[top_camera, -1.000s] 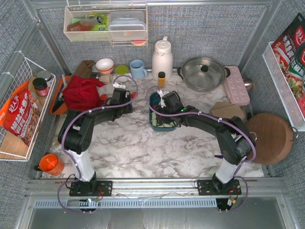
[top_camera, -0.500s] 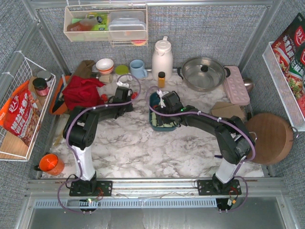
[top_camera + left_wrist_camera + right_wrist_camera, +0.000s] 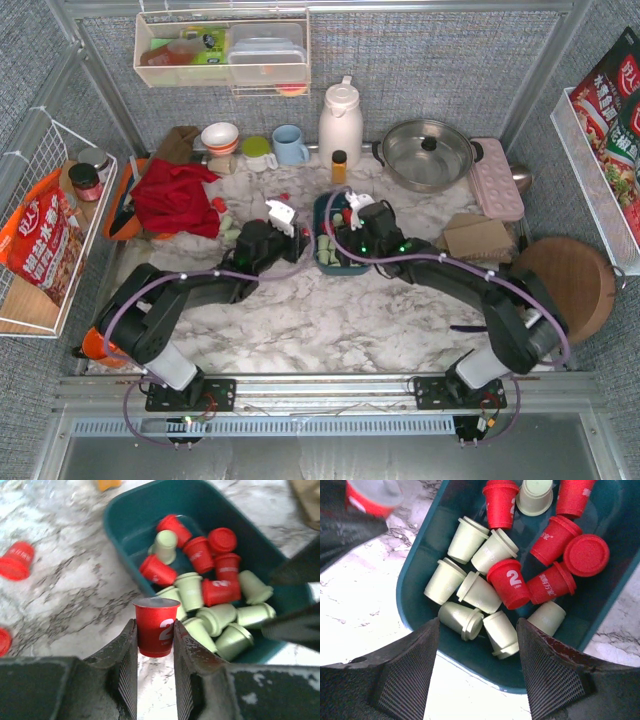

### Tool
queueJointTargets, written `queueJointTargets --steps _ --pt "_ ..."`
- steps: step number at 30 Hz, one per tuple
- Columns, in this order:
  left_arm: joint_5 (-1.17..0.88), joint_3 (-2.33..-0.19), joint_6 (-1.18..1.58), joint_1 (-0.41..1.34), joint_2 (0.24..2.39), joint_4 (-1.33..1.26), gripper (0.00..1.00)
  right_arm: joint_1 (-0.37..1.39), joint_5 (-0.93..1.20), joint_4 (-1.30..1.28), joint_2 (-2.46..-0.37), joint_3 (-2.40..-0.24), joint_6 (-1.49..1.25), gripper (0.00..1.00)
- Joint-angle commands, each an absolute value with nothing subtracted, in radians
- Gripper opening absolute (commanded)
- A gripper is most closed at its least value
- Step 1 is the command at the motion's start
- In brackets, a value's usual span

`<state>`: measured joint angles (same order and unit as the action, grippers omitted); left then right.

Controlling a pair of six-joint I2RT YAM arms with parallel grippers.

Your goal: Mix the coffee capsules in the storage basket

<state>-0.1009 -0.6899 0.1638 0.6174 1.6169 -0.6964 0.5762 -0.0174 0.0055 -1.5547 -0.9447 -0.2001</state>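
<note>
The storage basket [image 3: 200, 495] stands on the table [image 3: 300, 320], between the two wrists. We see it filled with coffee capsules [image 3: 470, 587] lying in a loose pile. In the right wrist view the mint-green ones are grouped toward the near end and the red ones [image 3: 555, 535] toward the far end. One red capsule marked "2" [image 3: 510, 582] rests among the green.

The left fingers [image 3: 129, 647] are closed on a single held capsule [image 3: 156, 625], which is red. One finger presses each side of its tapered body, and its wide end faces up. This capsule hangs above the table just outside the basket's rim, not over the interior.

The right fingers [image 3: 415, 665] are spread apart and grip nothing. They hover directly above the green end of the basket, clear of the pile.

Loose capsules lie on the table left of the basket, some red [image 3: 15, 561] and some green [image 3: 228, 226].
</note>
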Motion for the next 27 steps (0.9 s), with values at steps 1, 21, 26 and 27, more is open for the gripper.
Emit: queueJointTargets --steps 1,21,26,27 --pt "-0.264 -0.578 0.064 0.649 1.587 -1.129 0.19 0.577 0.005 0.196 -1.436 -0.846 -0.234 0.67" --pt "-0.374 -0.53 -0.075 0.77 1.634 -1.369 0.21 0.575 0.195 0.302 -1.324 -0.808 -0.294 0.62" --pt "-0.381 -0.546 -0.059 0.774 1.649 -1.358 0.26 0.575 0.196 0.306 -1.326 -0.813 -0.292 0.61" --pt "-0.361 -0.562 -0.04 0.773 1.651 -1.325 0.31 0.575 0.193 0.302 -1.328 -0.814 -0.291 0.61"
